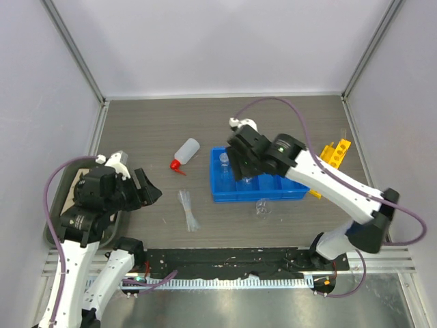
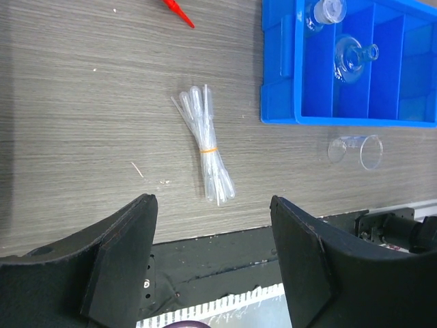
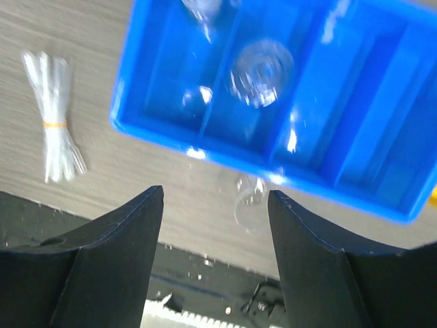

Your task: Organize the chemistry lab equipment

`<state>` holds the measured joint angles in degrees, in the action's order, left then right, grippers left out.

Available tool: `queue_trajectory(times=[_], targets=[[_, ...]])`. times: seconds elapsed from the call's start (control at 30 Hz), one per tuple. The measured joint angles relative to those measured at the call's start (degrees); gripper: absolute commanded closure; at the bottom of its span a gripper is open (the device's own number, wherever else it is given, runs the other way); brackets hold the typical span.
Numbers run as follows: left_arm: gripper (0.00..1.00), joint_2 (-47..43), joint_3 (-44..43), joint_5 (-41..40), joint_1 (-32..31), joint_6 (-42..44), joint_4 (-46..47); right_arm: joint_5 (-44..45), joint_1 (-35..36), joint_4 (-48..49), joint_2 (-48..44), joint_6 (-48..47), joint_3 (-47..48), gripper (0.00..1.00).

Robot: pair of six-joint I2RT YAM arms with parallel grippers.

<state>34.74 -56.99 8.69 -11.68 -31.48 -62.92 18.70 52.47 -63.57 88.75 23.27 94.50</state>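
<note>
Any print on the glassware or bottle: too small to read.

Right of centre on the grey wood-grain table (image 1: pixel 136 130), the blue compartmented bin (image 1: pixel 273 195), divided into long slots. In the leftmost slot, at its far end, a small clear bottle (image 2: pixel 324 14). In the next slot over, a round-bellied flask (image 2: pixel 354 58), upright. Outside the bin, just beside its near wall, a beaker (image 2: pixel 355 150), standing upright on the table.

Left of the bin and closer to the near edge, a bundle of thin clear pipettes (image 2: pixel 208 147), flat on the wood and cinched at the middle by a yellow band (image 2: pixel 208 148). Farther back, the white squeeze bottle (image 1: pixel 187 150), lying on its side, with its red nozzle (image 1: pixel 176 164) pointing toward the near right. At the bin's right end, the yellow holed rack (image 1: pixel 336 154), partly hidden behind the right arm.

Left arm folded up at the table's left side, above the dark green tray (image 1: pixel 56 212). Left gripper (image 1: pixel 145 188) aimed rightward toward the pipettes, fingers spread wide, nothing between them.

Right arm stretched from its base leftward across the bin. Right gripper (image 1: pixel 235 167) hovers above the left slots, over the flask, fingers parted, gripping nothing.
</note>
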Motion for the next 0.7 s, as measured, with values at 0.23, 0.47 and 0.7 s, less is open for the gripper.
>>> queue_trajectory(times=[0.23, 0.47, 0.7], targets=[[0.28, 1.25, 0.0, 2.95, -0.07, 1.36, 0.11, 2.54, 1.51, 1.4, -18.38, 15.72, -24.55, 0.35], [0.28, 4.13, 1.46, 6.38, -0.33, 3.52, 1.38, 4.5, 1.81, 1.03, -29.38, 28.2, -38.4, 0.39], [0.29, 5.2, 3.26, 6.84, -0.33, 4.55, 2.45, 6.86, 1.81, 1.01, -32.57, 36.37, -47.1, 0.44]])
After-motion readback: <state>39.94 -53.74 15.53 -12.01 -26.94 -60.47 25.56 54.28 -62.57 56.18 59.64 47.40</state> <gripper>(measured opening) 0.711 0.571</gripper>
